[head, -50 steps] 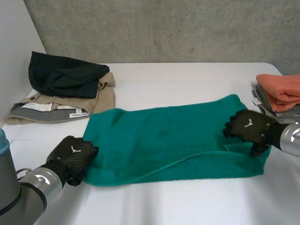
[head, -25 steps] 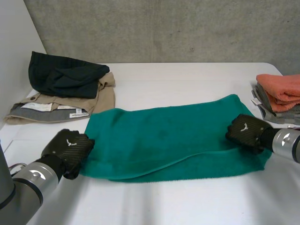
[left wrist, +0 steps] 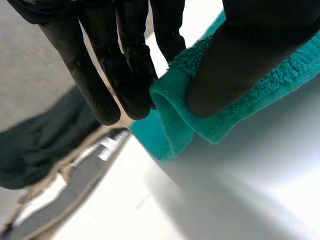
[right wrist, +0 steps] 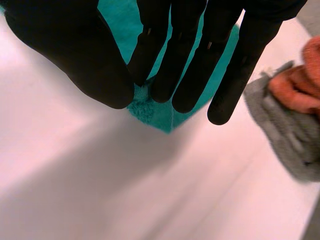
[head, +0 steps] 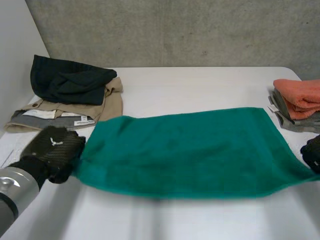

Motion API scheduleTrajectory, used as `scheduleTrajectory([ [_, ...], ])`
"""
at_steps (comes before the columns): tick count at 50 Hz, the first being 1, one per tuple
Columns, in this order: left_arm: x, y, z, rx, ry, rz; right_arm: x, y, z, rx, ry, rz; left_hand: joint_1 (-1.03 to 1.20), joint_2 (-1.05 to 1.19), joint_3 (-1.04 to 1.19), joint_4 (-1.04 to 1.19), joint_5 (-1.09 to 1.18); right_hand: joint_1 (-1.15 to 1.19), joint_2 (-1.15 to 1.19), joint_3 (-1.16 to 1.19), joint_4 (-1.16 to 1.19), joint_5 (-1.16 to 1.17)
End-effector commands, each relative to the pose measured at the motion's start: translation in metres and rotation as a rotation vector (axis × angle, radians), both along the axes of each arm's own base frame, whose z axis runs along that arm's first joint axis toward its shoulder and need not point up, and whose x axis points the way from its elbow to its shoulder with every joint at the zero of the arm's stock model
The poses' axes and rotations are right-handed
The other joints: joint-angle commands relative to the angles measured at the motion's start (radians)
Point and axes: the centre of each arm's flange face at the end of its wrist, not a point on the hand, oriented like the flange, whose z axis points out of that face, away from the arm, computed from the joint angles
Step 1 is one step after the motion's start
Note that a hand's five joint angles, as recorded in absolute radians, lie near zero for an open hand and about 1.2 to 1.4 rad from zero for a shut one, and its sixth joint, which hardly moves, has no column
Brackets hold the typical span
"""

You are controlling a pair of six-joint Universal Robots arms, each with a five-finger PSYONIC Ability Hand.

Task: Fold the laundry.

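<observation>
White surface, wide. Across its middle a teal towel spread long, near corners raised. At one near corner the left hand pinches cloth between thumb and fingers; the right hand clamps the other likewise.

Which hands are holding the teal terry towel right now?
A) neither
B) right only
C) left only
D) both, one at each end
D: the left hand pinches one end corner of the teal terry towel between thumb and fingers, and the right hand pinches the opposite end.
</observation>
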Motion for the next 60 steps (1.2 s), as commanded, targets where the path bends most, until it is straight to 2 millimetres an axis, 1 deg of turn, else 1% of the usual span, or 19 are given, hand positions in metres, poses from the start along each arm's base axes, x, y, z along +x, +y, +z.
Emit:
scheduleTrajectory([
  [1,-0.003,-0.031,-0.025,0.072,-0.013,0.009,-0.001,-0.040,-0.033,-0.043,-0.066,-0.051,0.259,0.197,0.202,0.194,0.230,0.263,0.216,0.205,0.198,0.227],
  [6,-0.011,-0.064,-0.026,0.023,0.002,0.010,0.015,-0.064,-0.026,-0.185,-0.090,-0.054,0.259,0.197,0.202,0.194,0.230,0.263,0.216,0.205,0.198,0.227],
  [16,-0.026,-0.136,-0.031,-0.068,0.065,0.159,0.066,-0.124,-0.041,-0.443,-0.040,-0.031,0.259,0.197,0.202,0.194,0.230,0.263,0.216,0.205,0.198,0.227],
  [20,-0.045,-0.152,-0.038,-0.092,0.054,0.165,0.081,-0.150,-0.049,-0.522,-0.039,-0.017,0.259,0.197,0.202,0.194,0.230,0.263,0.216,0.205,0.198,0.227],
  [27,-0.061,-0.190,-0.044,-0.153,0.072,0.193,0.100,-0.190,-0.058,-0.698,-0.044,-0.022,0.259,0.197,0.202,0.194,0.230,0.263,0.216,0.205,0.198,0.227],
  [31,-0.072,-0.202,-0.051,-0.162,0.083,0.179,0.106,-0.207,-0.073,-0.735,-0.044,-0.029,0.259,0.197,0.202,0.194,0.230,0.263,0.216,0.205,0.198,0.227],
  [32,-0.075,-0.201,-0.053,-0.159,0.082,0.173,0.108,-0.209,-0.076,-0.735,-0.045,-0.030,0.143,0.082,0.086,0.078,0.114,0.263,0.216,0.205,0.198,0.227],
  [33,-0.078,-0.202,-0.054,-0.162,0.086,0.167,0.111,-0.211,-0.079,-0.736,-0.046,-0.028,-0.285,-0.347,-0.343,-0.350,-0.314,-0.033,-0.079,-0.090,-0.097,-0.068],
  [34,-0.084,-0.200,-0.053,-0.172,0.087,0.156,0.117,-0.213,-0.087,-0.737,-0.043,-0.023,-0.963,-1.024,-1.020,-1.028,-0.992,-0.959,-1.006,-1.017,-1.024,-0.995],
  [35,-0.086,-0.200,-0.051,-0.173,0.091,0.153,0.121,-0.213,-0.090,-0.738,-0.039,-0.023,-0.879,-0.940,-0.936,-0.943,-0.908,-0.959,-1.006,-1.017,-1.024,-0.995],
  [37,-0.087,-0.200,-0.049,-0.181,0.096,0.152,0.125,-0.212,-0.091,-0.742,-0.042,-0.026,-0.963,-1.024,-1.020,-1.028,-0.992,-0.959,-1.006,-1.017,-1.024,-0.995],
  [40,-0.090,-0.198,-0.039,-0.198,0.112,0.147,0.129,-0.209,-0.074,-0.765,-0.062,-0.034,-0.963,-1.024,-1.020,-1.028,-0.992,-0.959,-1.006,-1.017,-1.024,-0.995],
  [45,-0.078,-0.184,0.016,-0.290,0.156,0.165,0.122,-0.191,-0.027,-0.781,-0.157,-0.077,-0.963,-1.024,-1.020,-1.028,-0.992,-0.959,-1.006,-1.017,-1.024,-0.995],
  [47,-0.076,-0.178,0.025,-0.304,0.164,0.162,0.121,-0.182,-0.008,-0.792,-0.189,-0.080,-0.963,-1.024,-1.020,-1.028,-0.992,-0.959,-1.006,-1.017,-1.024,-0.995],
  [50,-0.072,-0.158,0.040,-0.314,0.170,0.144,0.112,-0.153,0.022,-0.745,-0.231,-0.089,-0.963,-1.024,-1.020,-1.028,-0.992,-0.959,-1.006,-1.017,-1.024,-0.995],
  [52,-0.071,-0.150,0.040,-0.305,0.167,0.132,0.104,-0.142,0.023,-0.685,-0.228,-0.094,-0.963,-1.024,-1.020,-1.028,-0.992,-0.959,-1.006,-1.017,-1.024,-0.995],
  [54,-0.068,-0.139,0.034,-0.272,0.157,0.110,0.094,-0.128,0.013,-0.571,-0.214,-0.104,-0.963,-1.024,-1.020,-1.028,-0.992,-0.959,-1.006,-1.017,-1.024,-0.995],
  [58,-0.064,-0.122,0.010,-0.193,0.137,0.066,0.076,-0.107,-0.016,-0.348,-0.186,-0.150,-0.963,-1.024,-1.020,-1.028,-0.992,-0.959,-1.006,-1.017,-1.024,-0.995],
  [60,-0.062,-0.114,-0.001,-0.164,0.132,0.046,0.062,-0.097,-0.034,-0.237,-0.184,-0.190,-0.963,-1.024,-1.020,-1.028,-0.992,-0.838,-0.884,-0.895,-0.902,-0.873],
])
